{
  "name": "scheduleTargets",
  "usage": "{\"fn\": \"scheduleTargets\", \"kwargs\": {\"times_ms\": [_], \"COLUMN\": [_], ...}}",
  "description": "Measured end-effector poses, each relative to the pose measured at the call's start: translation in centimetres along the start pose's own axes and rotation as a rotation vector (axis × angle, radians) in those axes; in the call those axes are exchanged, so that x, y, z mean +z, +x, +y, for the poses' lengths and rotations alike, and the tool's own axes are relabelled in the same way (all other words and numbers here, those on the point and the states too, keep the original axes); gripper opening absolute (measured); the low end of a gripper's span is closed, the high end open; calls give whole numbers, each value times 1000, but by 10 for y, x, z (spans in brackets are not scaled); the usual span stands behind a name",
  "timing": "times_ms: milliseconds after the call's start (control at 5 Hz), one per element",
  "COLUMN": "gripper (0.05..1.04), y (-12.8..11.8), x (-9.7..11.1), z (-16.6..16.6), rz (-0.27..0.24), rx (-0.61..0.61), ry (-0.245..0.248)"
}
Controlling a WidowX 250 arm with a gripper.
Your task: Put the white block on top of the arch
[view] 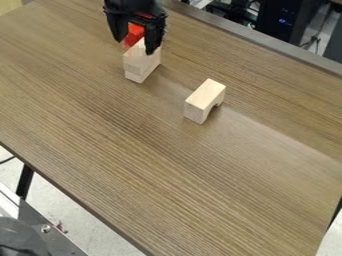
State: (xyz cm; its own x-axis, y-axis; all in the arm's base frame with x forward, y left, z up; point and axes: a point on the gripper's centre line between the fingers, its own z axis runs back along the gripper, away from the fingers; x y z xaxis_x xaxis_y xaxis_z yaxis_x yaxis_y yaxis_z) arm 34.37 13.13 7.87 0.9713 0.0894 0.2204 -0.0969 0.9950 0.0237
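gripper (135,46): spread apart over wooden stack (136,76), prob for a grab
white block (138,61): top piece there, best guess
arch (206,93): flat side up on table (140,150), decent perch imo

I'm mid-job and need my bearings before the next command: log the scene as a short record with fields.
claw: over the pale stack, top of the view
red piece: at the claw, partly hidden
stack: pale wooden blocks, one on another
white block: probably in the stack; cannot tell which
arch: upright on the table, top bare
task: not done
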Motion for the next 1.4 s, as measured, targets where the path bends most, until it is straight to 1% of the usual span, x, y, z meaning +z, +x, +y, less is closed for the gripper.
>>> {"fn": "scheduleTargets", "kwargs": {"times_ms": [600,800,1000,1200,1400], "gripper": [1000,1000,1000,966,822], "y": [3,2,-1,-2,-1], "x": [1,-2,-17,-29,-31], "z": [-1,1,2,2,2], "rz": [-24,-31,1,25,24], "rx": [-15,-21,1,13,21], "ry": [-28,-16,-2,3,15]}}
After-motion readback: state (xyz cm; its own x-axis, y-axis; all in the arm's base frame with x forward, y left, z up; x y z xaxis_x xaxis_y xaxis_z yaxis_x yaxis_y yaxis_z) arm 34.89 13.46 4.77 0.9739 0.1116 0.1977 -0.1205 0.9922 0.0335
